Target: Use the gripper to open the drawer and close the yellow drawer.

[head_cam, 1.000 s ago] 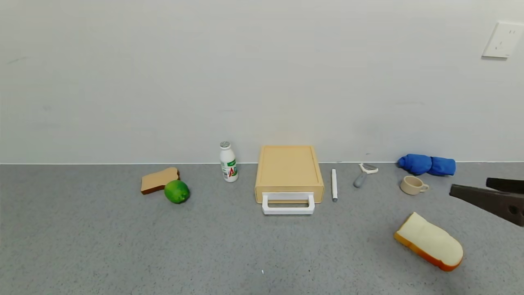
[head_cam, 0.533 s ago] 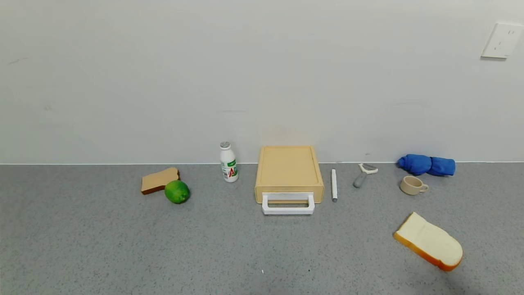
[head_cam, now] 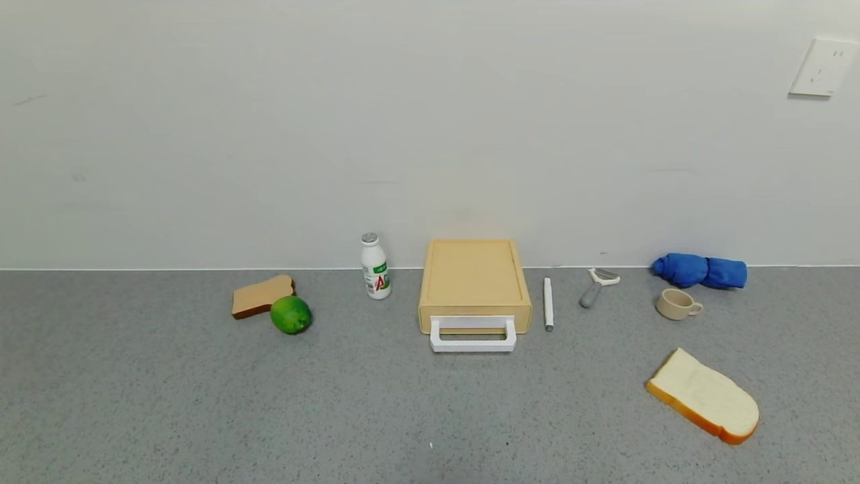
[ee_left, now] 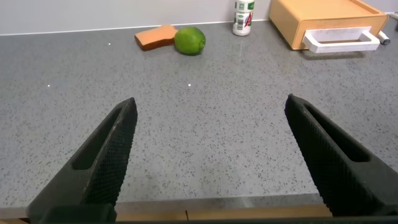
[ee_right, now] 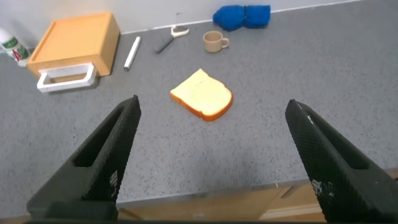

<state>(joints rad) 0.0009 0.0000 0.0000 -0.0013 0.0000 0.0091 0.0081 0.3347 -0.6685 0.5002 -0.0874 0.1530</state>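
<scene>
- Left gripper (ee_left: 208, 155): fingers spread wide, holding nothing, high over the near edge of the grey speckled counter (head_cam: 201, 403), well short of every object. Seen only in its own wrist view.
- Toast slice (head_cam: 262, 295), brown-crusted, lies flat at far left; a green lime (head_cam: 291, 314) touches its near-right corner.
- White drink bottle (head_cam: 375, 266) with green-and-red label stands upright near the wall, just left of the drawer case.
- Yellow drawer (head_cam: 474, 286): low yellow-tan case at centre, back against the wall. Tray sits pushed in, front flush with the case. White loop handle (head_cam: 473, 335) projects toward the near side, resting on the counter. No gripper touches it.
- White marker pen (head_cam: 548, 303) lies just right of the case, parallel to its side, not touching.
- Peeler (head_cam: 595, 285) with grey handle lies right of the pen, head toward the wall.
- Beige cup (head_cam: 677, 304) stands upright, handle to the right; rolled blue cloth (head_cam: 701, 270) lies behind it against the wall.
- White bread slice (head_cam: 704, 396) with orange crust lies flat at near right, well apart from the cup.
- Right gripper (ee_right: 211, 155): fingers spread wide, empty, above the near right edge of the counter, with the bread slice between it and the cup. Seen only in its own wrist view.
- Wall socket (head_cam: 823, 66) at upper right of the wall.
</scene>
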